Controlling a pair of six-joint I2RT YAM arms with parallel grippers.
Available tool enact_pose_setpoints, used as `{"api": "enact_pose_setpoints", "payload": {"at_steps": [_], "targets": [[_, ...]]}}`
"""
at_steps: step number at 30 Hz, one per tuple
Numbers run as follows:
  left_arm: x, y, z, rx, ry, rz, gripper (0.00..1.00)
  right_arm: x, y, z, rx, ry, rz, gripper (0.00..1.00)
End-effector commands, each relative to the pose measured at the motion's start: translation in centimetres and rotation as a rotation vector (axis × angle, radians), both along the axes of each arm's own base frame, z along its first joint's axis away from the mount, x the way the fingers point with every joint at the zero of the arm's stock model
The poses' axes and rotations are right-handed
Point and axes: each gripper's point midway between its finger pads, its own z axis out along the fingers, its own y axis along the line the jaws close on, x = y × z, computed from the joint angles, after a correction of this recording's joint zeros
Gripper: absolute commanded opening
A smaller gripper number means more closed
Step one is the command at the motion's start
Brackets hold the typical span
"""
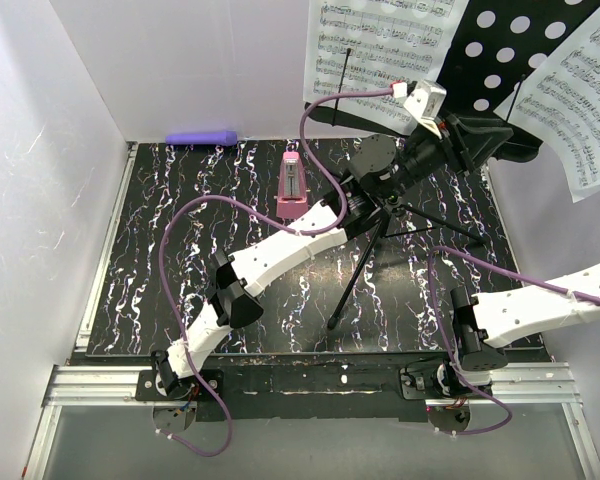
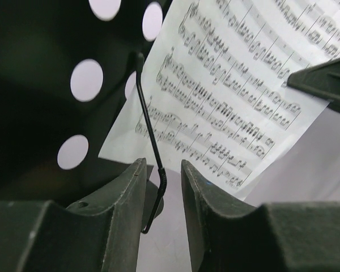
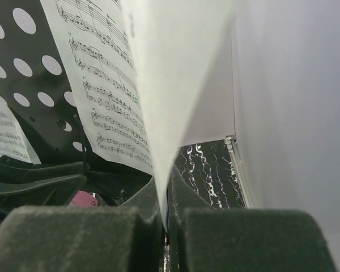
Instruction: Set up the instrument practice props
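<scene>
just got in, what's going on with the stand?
Both arms are at the stand. Left gripper is open astride its wire page clip, not clamped. Right gripper pinches one sheet by its edge at the stand's right side. The other sheet sits on the stand; the metronome stands on the table.

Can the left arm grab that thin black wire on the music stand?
Probably yes. The wire sits right between the left pincer's parted fingers, and nothing looks to be blocking it.

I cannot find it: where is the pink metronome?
In the top view the pink metronome stands far back, just left of the music stand, right of the purple cylinder.
</scene>
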Motion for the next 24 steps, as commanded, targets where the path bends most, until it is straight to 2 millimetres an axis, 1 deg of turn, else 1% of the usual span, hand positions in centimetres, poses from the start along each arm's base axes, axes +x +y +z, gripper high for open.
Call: {"api": "enact_pose_setpoints", "payload": {"at_steps": [1,6,9,10,11,15,17,19,24], "targets": [[-0.5,1.2,3.0,-0.095,-0.013,0.014,0.30,0.0,0.7,0.1,-0.047,-0.001,0.007,0.01],[-0.3,0.9,2.8,-0.103,-0.002,0.020,0.33,0.0,0.7,0.0,-0.040,0.003,0.015,0.01],[-0.3,0.7,2.6,-0.106,0.004,0.024,0.33,0.0,0.7,0.1,-0.037,0.000,0.014,0.01],[0.3,0.8,2.4,-0.115,0.024,0.050,0.33,0.0,0.8,0.1,-0.040,0.001,0.015,0.01],[0.5,0.7,2.3,-0.116,0.030,0.051,0.33,0.0,0.8,0.1,-0.038,0.001,0.015,0.01],[0.6,0.4,1.9,-0.119,0.039,0.057,0.33,0.0,0.8,0.1,-0.038,0.002,0.017,0.01],[0.6,0.3,1.8,-0.120,0.041,0.056,0.31,0.0,0.8,0.1,-0.038,0.001,0.018,0.01],[0.5,0.2,1.7,-0.121,0.041,0.054,0.26,0.0,0.7,0.0,-0.038,0.003,0.019,0.01],[0.3,0.4,2.2,-0.136,0.033,0.055,0.08,0.0,0.7,-0.1,-0.037,0.004,0.020,0.01]]}}
